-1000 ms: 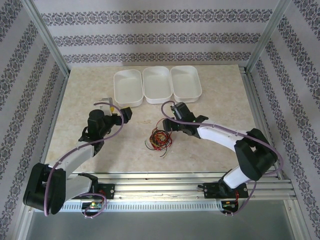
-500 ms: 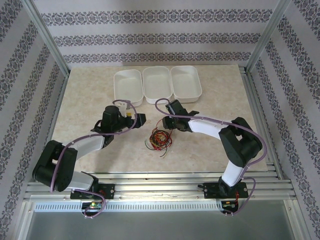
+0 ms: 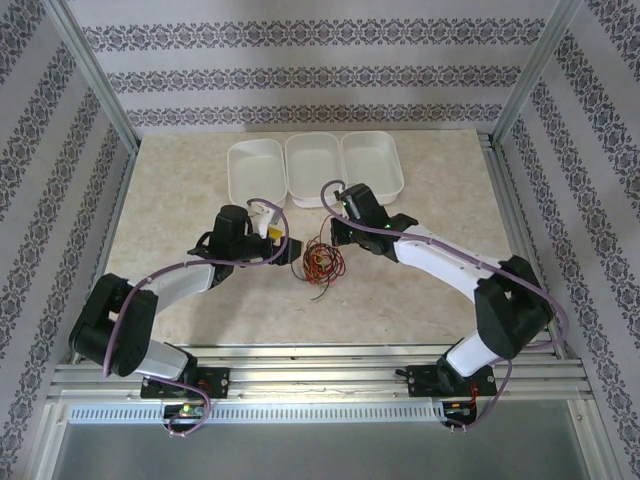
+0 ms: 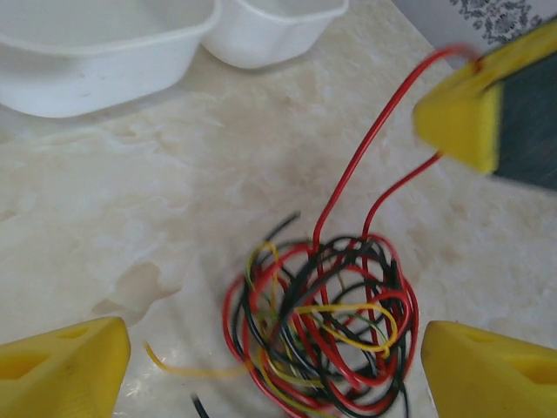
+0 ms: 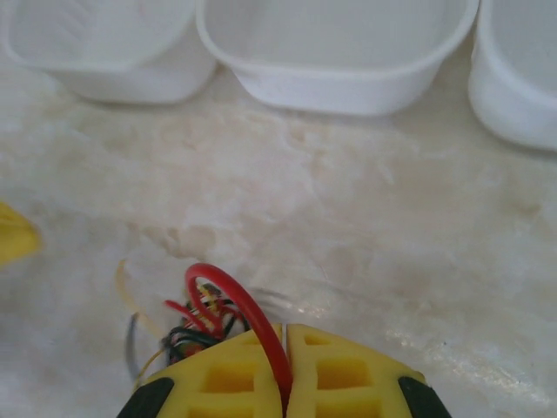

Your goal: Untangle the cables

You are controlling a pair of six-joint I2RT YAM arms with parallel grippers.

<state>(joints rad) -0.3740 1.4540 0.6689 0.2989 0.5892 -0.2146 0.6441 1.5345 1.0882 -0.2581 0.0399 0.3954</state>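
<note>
The cables (image 3: 321, 262) lie as one tangled bundle of red, black and yellowish wires on the marble table, between the two arms. My left gripper (image 3: 289, 250) is open at the bundle's left side; in the left wrist view the cables (image 4: 322, 335) sit between its yellow fingers (image 4: 63, 366), apart from both. My right gripper (image 3: 336, 234) stands just behind the bundle, shut on a red wire. That red wire (image 5: 233, 294) arches out of the closed right gripper (image 5: 285, 336) down to the tangle. The right finger (image 4: 461, 111) shows in the left wrist view with red strands (image 4: 361, 157) rising to it.
Three white trays (image 3: 256, 172) (image 3: 315, 166) (image 3: 373, 162) stand side by side at the back of the table, just behind both grippers. Aluminium rails (image 3: 510, 200) frame the table's right and near edges. Bare tabletop lies in front of the bundle.
The left gripper has swung right, up to the bundle. The right gripper has lifted a red wire, and the bundle has shifted slightly toward the trays.
</note>
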